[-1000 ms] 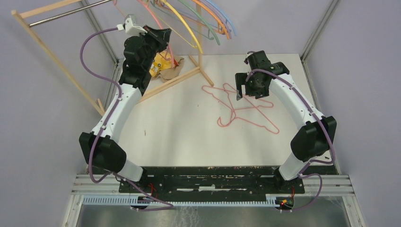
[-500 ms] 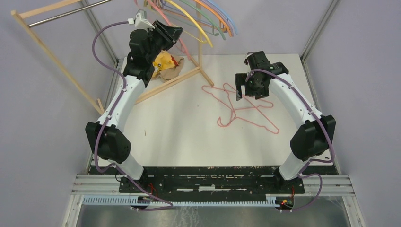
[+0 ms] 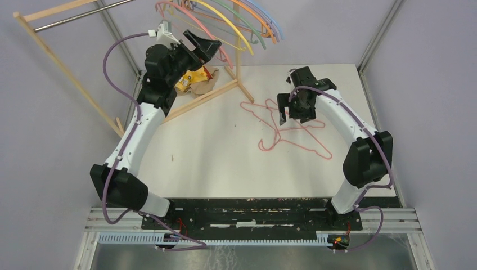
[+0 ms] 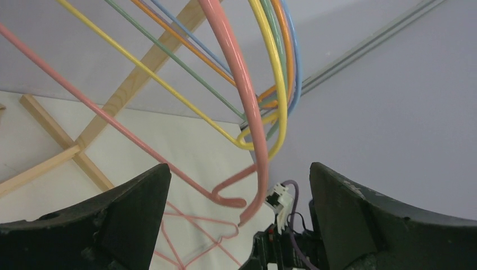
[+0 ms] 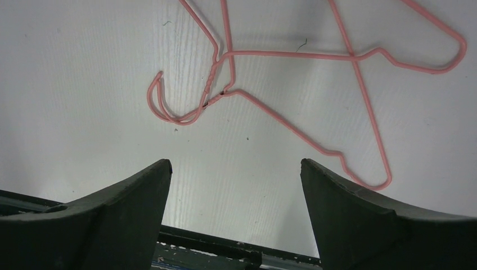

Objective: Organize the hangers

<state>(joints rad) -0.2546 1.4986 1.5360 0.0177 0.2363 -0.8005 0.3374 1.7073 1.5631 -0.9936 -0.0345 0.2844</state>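
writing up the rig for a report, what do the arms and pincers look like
The left arm and right arm have white curved links and black joint housings, each trailed by a purple cable. The left pincer and right pincer are black, each with two broad wedge-shaped fingers. A white connector sits near the left wrist.

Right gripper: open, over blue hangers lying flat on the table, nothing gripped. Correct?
Not blue: the hangers lying flat on the table under the open right gripper are pink, nothing gripped. The right wrist view shows it.
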